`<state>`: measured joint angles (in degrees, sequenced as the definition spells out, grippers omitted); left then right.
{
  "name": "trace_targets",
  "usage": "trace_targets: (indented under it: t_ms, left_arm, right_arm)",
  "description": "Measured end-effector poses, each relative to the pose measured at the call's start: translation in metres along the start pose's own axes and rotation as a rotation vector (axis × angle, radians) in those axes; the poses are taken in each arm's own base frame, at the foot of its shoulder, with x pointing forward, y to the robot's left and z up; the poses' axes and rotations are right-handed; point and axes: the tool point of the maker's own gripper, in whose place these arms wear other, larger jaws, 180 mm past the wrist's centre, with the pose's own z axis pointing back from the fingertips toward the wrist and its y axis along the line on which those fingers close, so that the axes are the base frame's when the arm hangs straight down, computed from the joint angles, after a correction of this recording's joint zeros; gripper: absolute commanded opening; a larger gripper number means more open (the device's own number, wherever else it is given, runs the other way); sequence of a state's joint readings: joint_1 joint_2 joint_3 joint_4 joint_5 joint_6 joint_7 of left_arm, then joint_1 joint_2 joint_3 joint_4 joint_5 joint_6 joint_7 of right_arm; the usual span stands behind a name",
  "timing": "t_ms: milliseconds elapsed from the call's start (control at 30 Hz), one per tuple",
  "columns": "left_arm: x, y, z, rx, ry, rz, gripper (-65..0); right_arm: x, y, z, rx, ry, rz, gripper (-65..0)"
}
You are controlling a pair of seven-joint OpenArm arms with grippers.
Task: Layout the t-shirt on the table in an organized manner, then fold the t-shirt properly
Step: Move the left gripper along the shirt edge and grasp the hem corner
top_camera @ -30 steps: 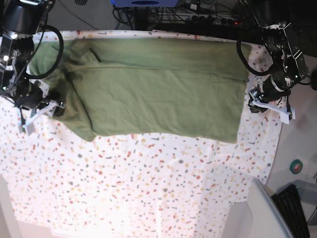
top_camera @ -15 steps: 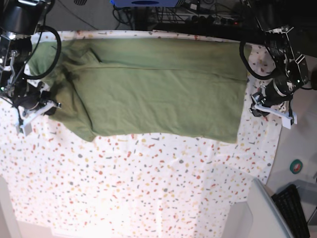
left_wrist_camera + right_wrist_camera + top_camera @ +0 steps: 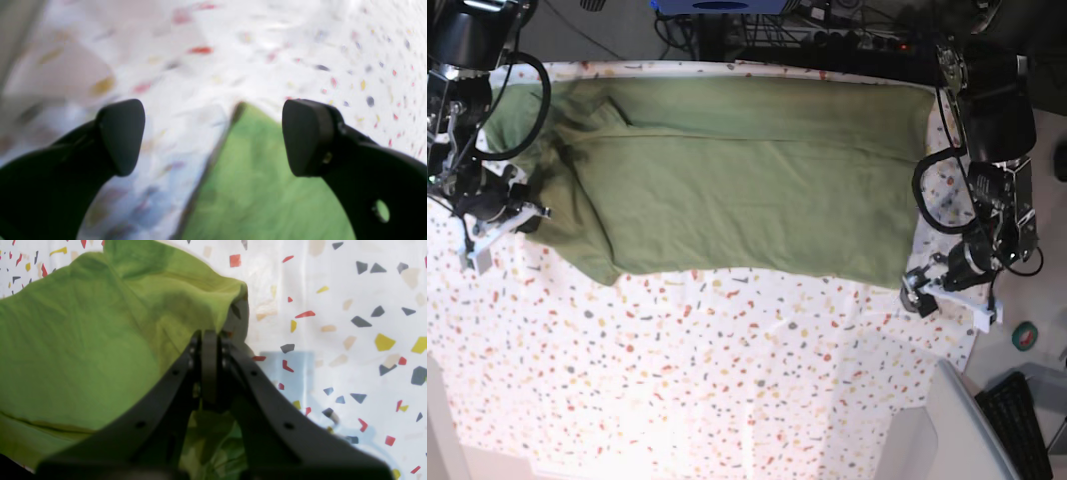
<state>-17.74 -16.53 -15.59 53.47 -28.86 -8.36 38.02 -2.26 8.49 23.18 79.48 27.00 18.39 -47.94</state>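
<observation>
Left gripper (image 3: 213, 136) spread wide at four o'clock; right gripper (image 3: 210, 340) pinched together at nine o'clock.

A black keyboard (image 3: 1025, 420) and a small round teal object (image 3: 1025, 336) lie beside each other.

We see the bench (image 3: 727, 380) — white, flecked with red, yellow and dark bits — carrying the olive t-shirt (image 3: 747, 175), which lies spread flat across its far half.

The left pincer (image 3: 947, 295) has moved down to the t-shirt's (image 3: 747, 170) lower corner and opened.
</observation>
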Motion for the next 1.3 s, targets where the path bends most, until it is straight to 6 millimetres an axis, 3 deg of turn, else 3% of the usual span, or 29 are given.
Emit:
trace_targets:
  t_ms: [67, 133, 233, 467, 700, 1000, 1100, 1300]
  left_arm:
    - [-0.002, -0.018, -0.012, -0.024, 0.004, -0.046, -2.6]
    - [-0.009, -0.024, -0.023, -0.026, 0.029, -0.054, -2.6]
    - [-0.017, -0.017, -0.033, -0.002, 0.06, -0.023, -2.6]
    - [-0.012, -0.012, -0.035, 0.013, 0.04, -0.013, -3.0]
    - [-0.019, -0.02, -0.037, -0.003, 0.047, -0.012, -17.6]
    - [-0.024, -0.018, -0.034, -0.005, 0.038, -0.026, -21.2]
    - [-0.025, -0.018, -0.034, -0.005, 0.041, -0.026, -28.0]
    - [-0.036, -0.026, -0.039, -0.008, 0.075, -0.119, -54.1]
  right_arm:
    - [0.0, 0.0, 0.0, 0.001, 0.001, 0.0, -65.0]
    - [0.0, 0.0, 0.0, 0.001, 0.0, 0.001, -65.0]
    - [0.0, 0.0, 0.0, 0.0, 0.0, -0.001, -65.0]
    - [0.0, 0.0, 0.0, -0.001, 0.0, -0.001, -65.0]
    - [0.0, 0.0, 0.0, 0.0, 0.0, -0.001, -65.0]
    - [0.0, 0.0, 0.0, 0.0, 0.0, -0.001, -65.0]
    - [0.003, 0.001, 0.0, 0.002, -0.005, 0.0, -65.0]
    - [0.005, 0.001, 0.0, 0.003, -0.01, 0.002, -65.0]
